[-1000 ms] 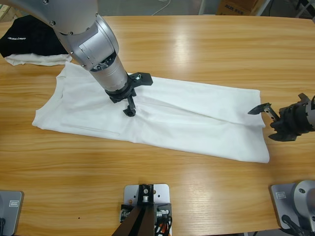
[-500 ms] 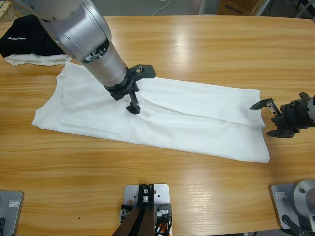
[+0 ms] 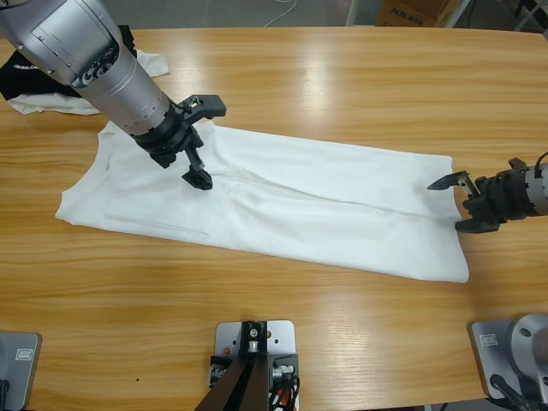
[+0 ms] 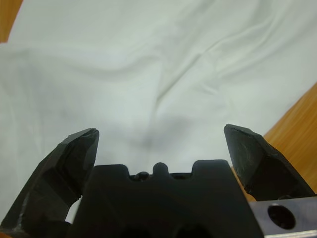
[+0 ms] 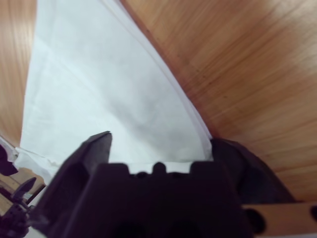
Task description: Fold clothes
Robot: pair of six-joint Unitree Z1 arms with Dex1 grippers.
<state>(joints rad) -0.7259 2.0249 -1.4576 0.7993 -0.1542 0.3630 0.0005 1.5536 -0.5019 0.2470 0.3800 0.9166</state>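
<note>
A white T-shirt (image 3: 274, 201) lies spread lengthwise across the middle of a long wooden table (image 3: 360, 77), folded into a long band that runs from the left to the near right, its surface creased with shallow wrinkles. No chest print or neck label can be made out on the cloth from above.

At the shirt's right end, the right gripper (image 3: 458, 204) comes in low from the table's right edge, its black jaws spread apart and straddling the middle of the hem; the right wrist view (image 5: 119, 94) shows the white edge running between the jaws, with bare wood beside it, though whether the jaws touch the cloth cannot be told.

Farther back and to the left, the left arm reaches down from the upper left corner, and the left gripper (image 3: 199, 141) hangs over the shirt's left half with its jaws wide apart, clasping nothing. The left wrist view looks straight down on wrinkled white fabric (image 4: 148, 74), with slivers of table at the corners.

At the far left edge, partly hidden behind the silver arm, a black garment (image 3: 26, 73) lies on top of a smaller white garment (image 3: 51, 104); it carries a line of white lettering too small to read. Beyond the table's far edge, a cardboard box (image 3: 411, 12) bears dark print that cannot be read.
</note>
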